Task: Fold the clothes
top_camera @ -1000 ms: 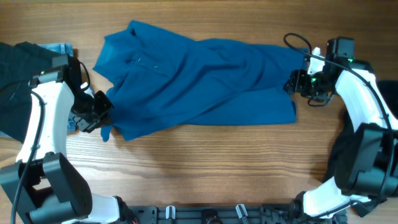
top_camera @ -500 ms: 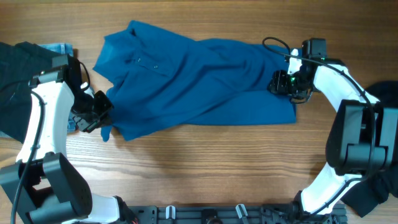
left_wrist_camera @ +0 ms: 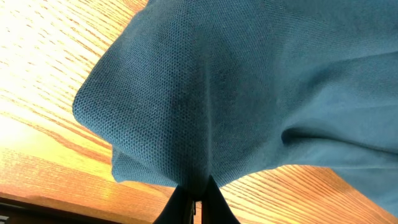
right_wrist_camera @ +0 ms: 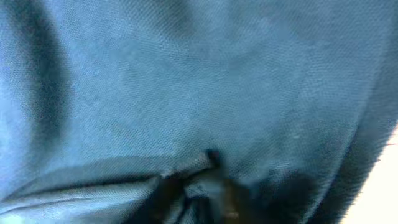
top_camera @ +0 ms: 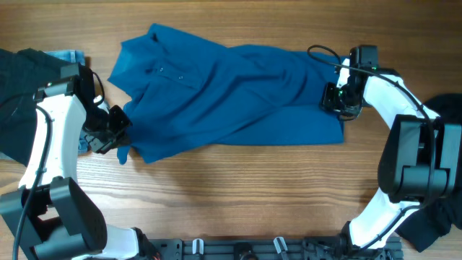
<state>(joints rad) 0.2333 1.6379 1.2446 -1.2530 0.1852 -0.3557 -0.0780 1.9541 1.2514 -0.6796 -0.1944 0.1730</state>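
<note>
Currently pinching shirt (top_camera: 216,94), rumpled across desk's (top_camera: 238,195) middle, at both ends: left end effector (top_camera: 121,137) pressed together on fabric near left edge, right end effector (top_camera: 333,97) clamped on fabric toward right edge. Black garment (top_camera: 16,79) at far-left corner.

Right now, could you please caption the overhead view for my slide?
Left gripper and right gripper pinch opposite ends of the teal shirt on the table, beside a black garment.

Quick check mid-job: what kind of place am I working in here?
Probably a robot test bench rather than a home: a wooden table, a black mounting rail along its near edge, and a blue shirt laid out, with a black garment waiting at the left.
</note>
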